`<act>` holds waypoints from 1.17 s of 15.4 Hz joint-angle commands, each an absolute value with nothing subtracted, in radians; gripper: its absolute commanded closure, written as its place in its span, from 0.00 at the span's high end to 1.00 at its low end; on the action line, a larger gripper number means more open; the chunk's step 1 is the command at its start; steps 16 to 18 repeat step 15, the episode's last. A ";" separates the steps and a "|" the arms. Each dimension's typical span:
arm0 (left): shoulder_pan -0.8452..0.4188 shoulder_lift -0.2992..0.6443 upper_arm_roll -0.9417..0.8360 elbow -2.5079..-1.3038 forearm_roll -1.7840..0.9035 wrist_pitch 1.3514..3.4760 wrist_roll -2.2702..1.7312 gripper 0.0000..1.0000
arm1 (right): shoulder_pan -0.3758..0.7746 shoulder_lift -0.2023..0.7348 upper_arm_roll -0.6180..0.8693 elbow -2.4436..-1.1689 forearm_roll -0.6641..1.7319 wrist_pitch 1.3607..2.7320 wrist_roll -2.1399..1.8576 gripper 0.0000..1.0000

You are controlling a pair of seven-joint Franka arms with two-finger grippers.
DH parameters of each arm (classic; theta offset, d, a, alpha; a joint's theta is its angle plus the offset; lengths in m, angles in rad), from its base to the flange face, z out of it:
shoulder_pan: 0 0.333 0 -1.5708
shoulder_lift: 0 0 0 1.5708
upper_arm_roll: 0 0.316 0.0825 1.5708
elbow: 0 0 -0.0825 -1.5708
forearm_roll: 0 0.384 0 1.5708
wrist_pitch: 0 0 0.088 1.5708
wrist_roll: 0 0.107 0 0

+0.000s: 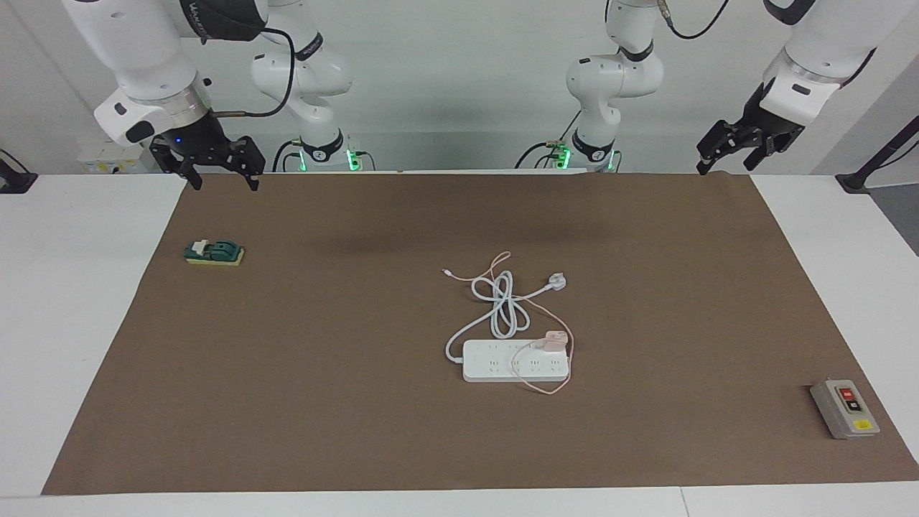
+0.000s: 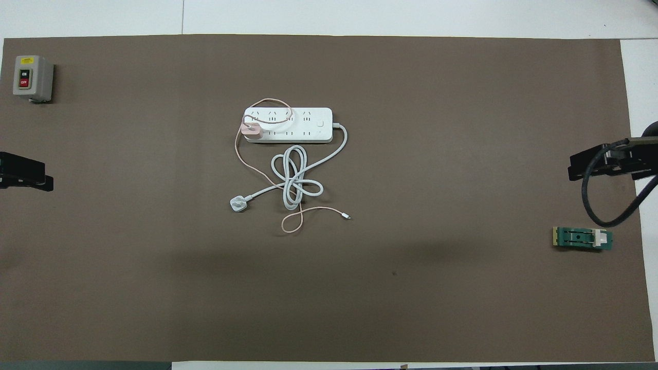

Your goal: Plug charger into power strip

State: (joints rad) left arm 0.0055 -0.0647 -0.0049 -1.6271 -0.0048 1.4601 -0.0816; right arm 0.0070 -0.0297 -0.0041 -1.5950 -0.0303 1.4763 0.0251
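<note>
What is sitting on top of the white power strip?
The pink charger sits on the power strip, its thin cable looping over the sockets. Its prongs are covered, so whether it's plugged in can't be seen.

Legible markings are few. The grey button box carries a black button and a red button with white lettering — the red one appears to read "OFF"; the black one's cannot be made out. Its yellow label's print is unreadable — likewise the lettering on the right arm's housing.

White table filling the frame, broad brown mat across its middle, plain pale wall along the top of the facing view, soft even light, faint shadows on the mat
</note>
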 commanded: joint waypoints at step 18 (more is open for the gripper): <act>-0.014 -0.014 -0.026 -1.664 0.018 1.566 -0.087 1.00 | -0.006 -0.040 0.006 -1.609 -0.040 1.499 0.034 1.00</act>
